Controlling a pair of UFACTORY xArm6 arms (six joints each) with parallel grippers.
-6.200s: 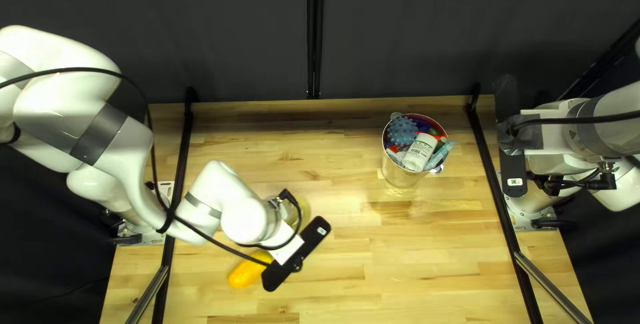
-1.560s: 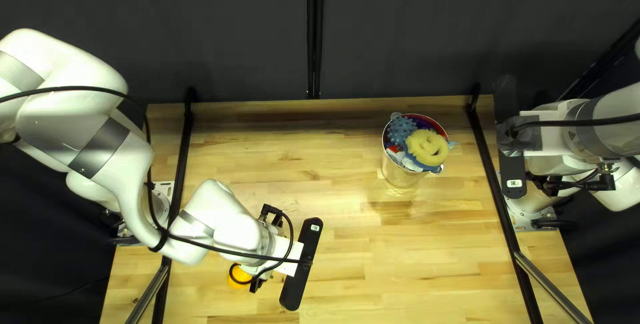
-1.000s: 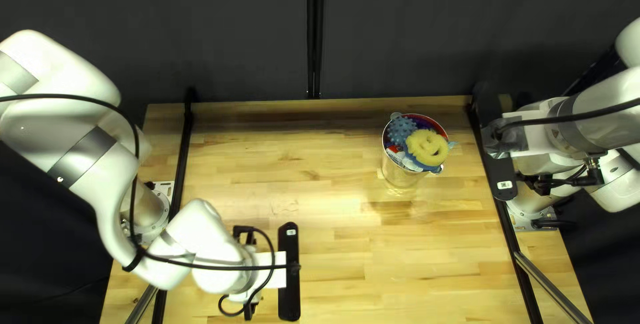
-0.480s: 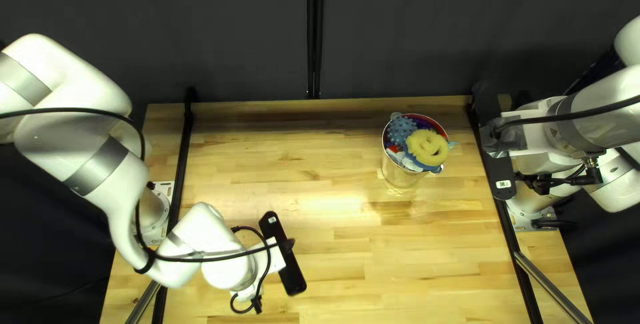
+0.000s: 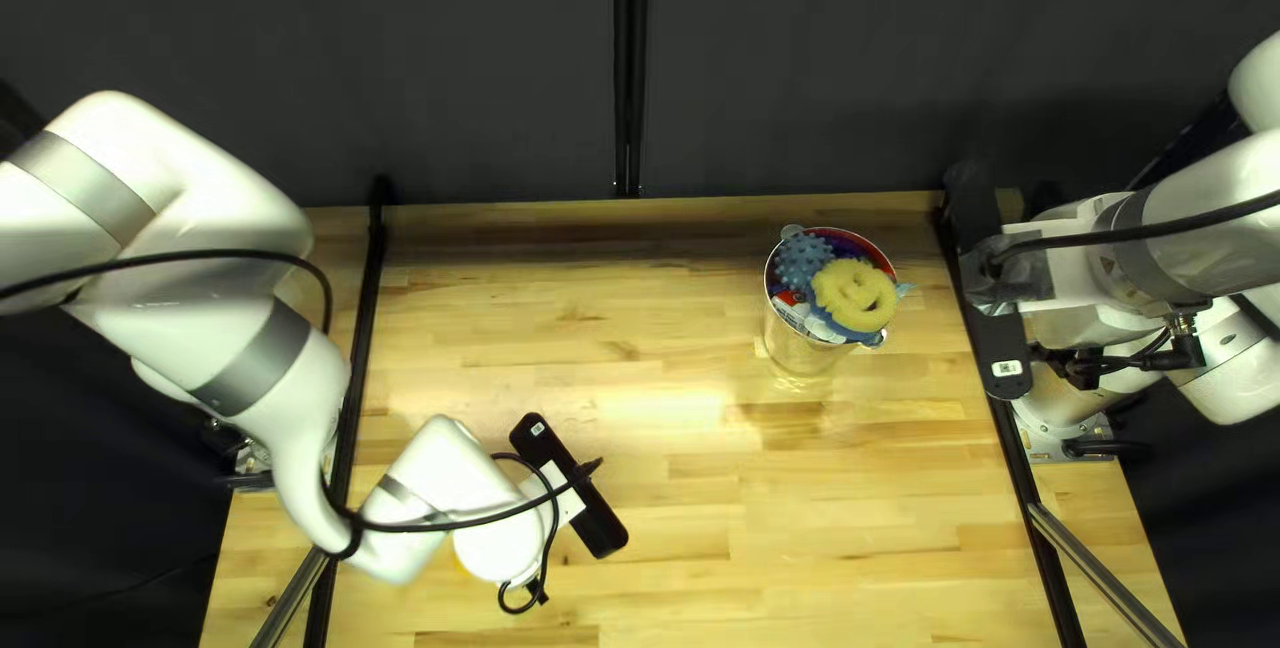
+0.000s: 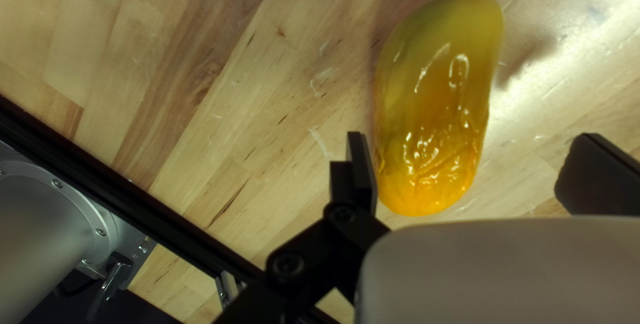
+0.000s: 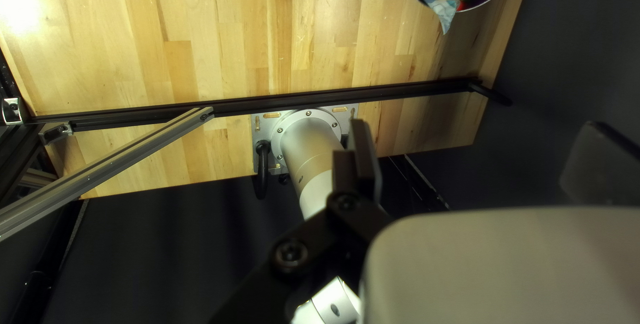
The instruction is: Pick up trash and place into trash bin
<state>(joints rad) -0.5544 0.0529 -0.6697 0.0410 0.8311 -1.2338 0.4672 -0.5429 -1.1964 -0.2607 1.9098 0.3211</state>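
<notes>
In the left wrist view, your left gripper (image 6: 477, 144) is open over the orange piece (image 6: 433, 104) on the table, one finger close beside it. Please centre on its middle before you close softly; it looks slippery. In the top left view, your arm hides the piece, perhaps almost fully; the bin (image 5: 800, 352) is well to its right, heaped, so release low. In the right wrist view, your right gripper (image 7: 480, 137) is open, far from the piece.
</notes>
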